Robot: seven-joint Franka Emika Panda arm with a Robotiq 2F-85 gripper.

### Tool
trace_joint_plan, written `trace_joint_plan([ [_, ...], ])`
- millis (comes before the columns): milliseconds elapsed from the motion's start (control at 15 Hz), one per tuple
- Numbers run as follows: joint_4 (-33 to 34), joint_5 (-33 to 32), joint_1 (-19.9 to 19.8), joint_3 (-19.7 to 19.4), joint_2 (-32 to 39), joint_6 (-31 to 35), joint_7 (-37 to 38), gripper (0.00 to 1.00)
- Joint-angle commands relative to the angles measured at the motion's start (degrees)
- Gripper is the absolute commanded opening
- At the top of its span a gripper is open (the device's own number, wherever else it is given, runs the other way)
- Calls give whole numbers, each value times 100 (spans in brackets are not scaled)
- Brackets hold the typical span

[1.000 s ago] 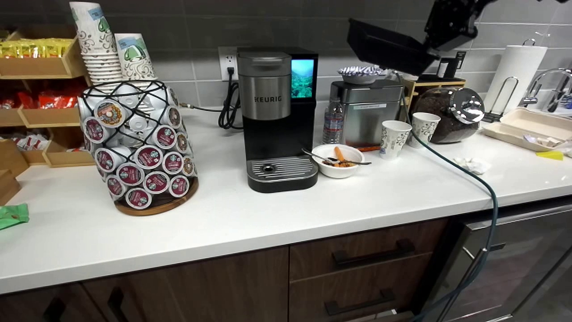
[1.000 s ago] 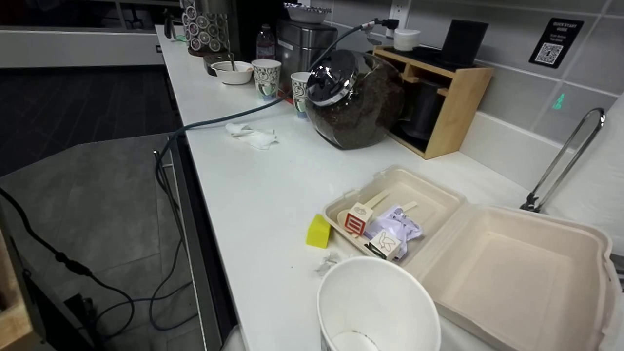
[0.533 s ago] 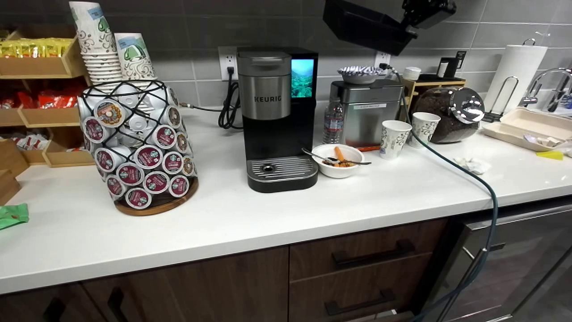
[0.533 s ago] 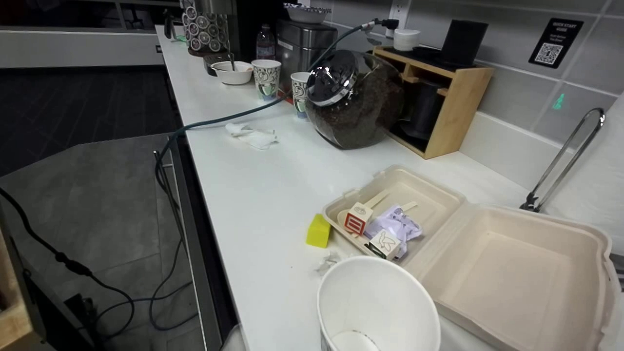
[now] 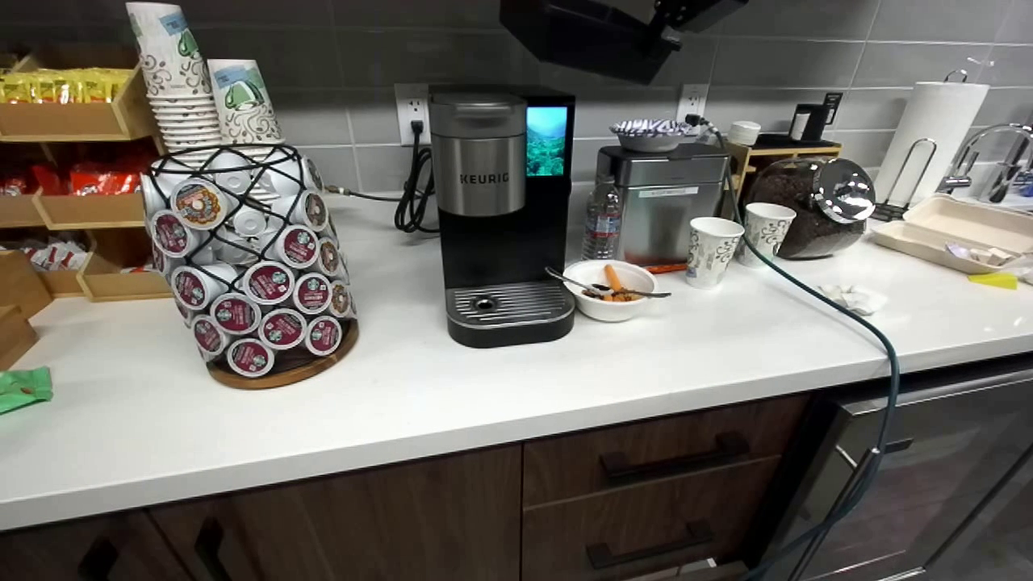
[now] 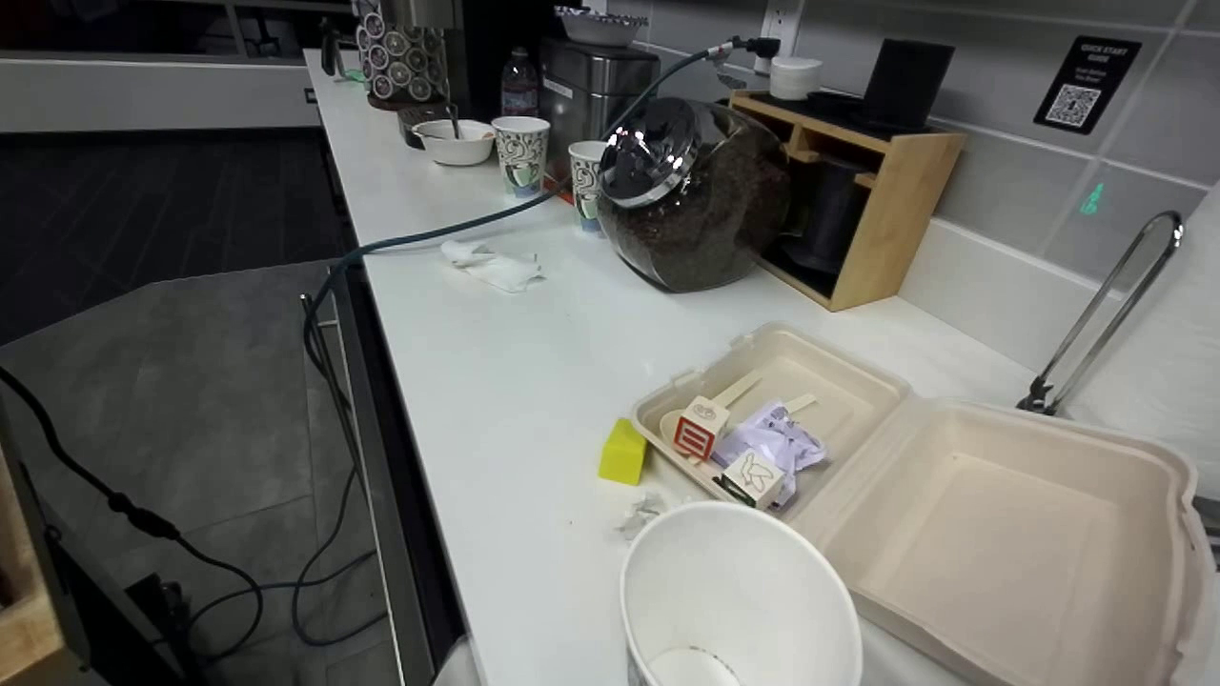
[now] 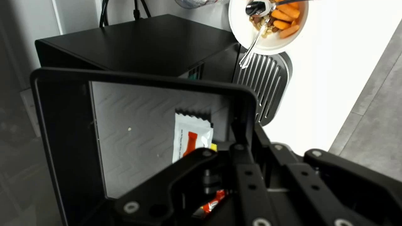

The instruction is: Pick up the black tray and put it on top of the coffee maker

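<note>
Fingers (image 7: 248, 179) clamped on black tray (image 5: 581, 36), tilted, w/ 1 white pkt (image 7: 192, 133) inside, held up nr coffee maker (image 5: 484, 179).

White bowl (image 5: 611, 311) holding carrots (image 7: 289, 30); 2 paper cups (image 5: 713, 254) near silver machine (image 5: 658, 222).

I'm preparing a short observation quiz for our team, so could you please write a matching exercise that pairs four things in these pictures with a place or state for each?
Column one:
1. shallow rectangular black tray
2. tall black coffee maker with a silver-grey front panel
3. round white bowl
4. bright yellow block

Column two:
A. holds orange carrots
B. beside the open beige clamshell box
C. held aloft by the black claw
D. shows a lit screen

Right pairs: 1-C; 2-D; 3-A; 4-B.
</note>
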Motion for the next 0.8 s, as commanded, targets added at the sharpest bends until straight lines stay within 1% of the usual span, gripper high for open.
trace_joint_plan([
  [0,1440,-125,15,100,773,-927,-235,2],
  [133,2073,-178,100,135,1172,-1154,-136,2],
  [333,2901,-228,307,196,1836,-1078,62,2],
  [400,3101,-216,388,209,2008,-1044,123,2],
  [467,3277,-341,508,161,2170,-979,248,2],
  [600,3658,-441,673,119,2450,-1054,327,2],
  [733,3958,-732,844,-29,2673,-1099,416,2],
])
